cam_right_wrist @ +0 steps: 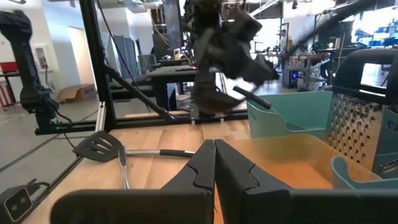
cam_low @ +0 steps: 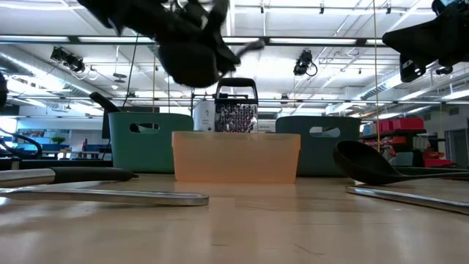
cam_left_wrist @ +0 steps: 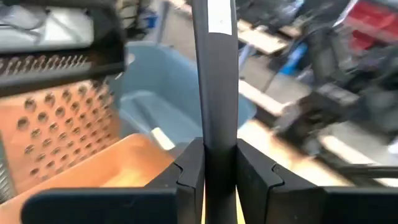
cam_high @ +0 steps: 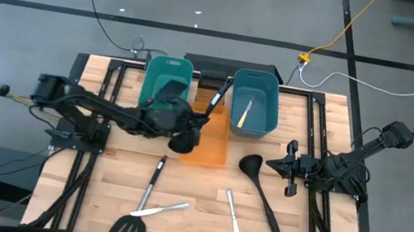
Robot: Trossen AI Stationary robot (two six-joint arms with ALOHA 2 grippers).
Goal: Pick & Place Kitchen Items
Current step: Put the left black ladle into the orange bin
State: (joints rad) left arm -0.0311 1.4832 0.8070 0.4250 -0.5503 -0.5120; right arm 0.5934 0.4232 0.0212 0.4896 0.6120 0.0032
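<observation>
A: Left side first. What's the left gripper (cam_high: 186,126) doing?
B: It's raised over the orange tub (cam_high: 210,148), fingers (cam_left_wrist: 189,174) clamped on the black handle of a ladle (cam_high: 214,105). The handle runs up and away toward the grater (cam_high: 209,92) between the two tubs at the back. In the low view the bowl end hangs dark above the orange tub's rim.
A: And the tubs?
B: Teal tub (cam_high: 164,83) at back left with something black inside, can't tell what. Blue-grey tub (cam_high: 255,100) at back right, with a cream-handled knife (cam_high: 244,112) lying in it. The orange tub sits just in front, between them.
A: Items still on the table?
B: Near the front edge, a black slotted spatula (cam_high: 127,228), its silver and black handle angling up toward the orange tub. A silver table knife (cam_high: 161,209) crosses beside it. Further right, a second silver knife (cam_high: 234,218), then a black ladle (cam_high: 260,190) with its bowl just beside the orange tub's right corner.
A: Right gripper (cam_high: 291,178)?
B: Hovering at the table's right side, near that ladle's bowl, not touching it. Fingers (cam_right_wrist: 205,163) pressed together, nothing between them.
</observation>
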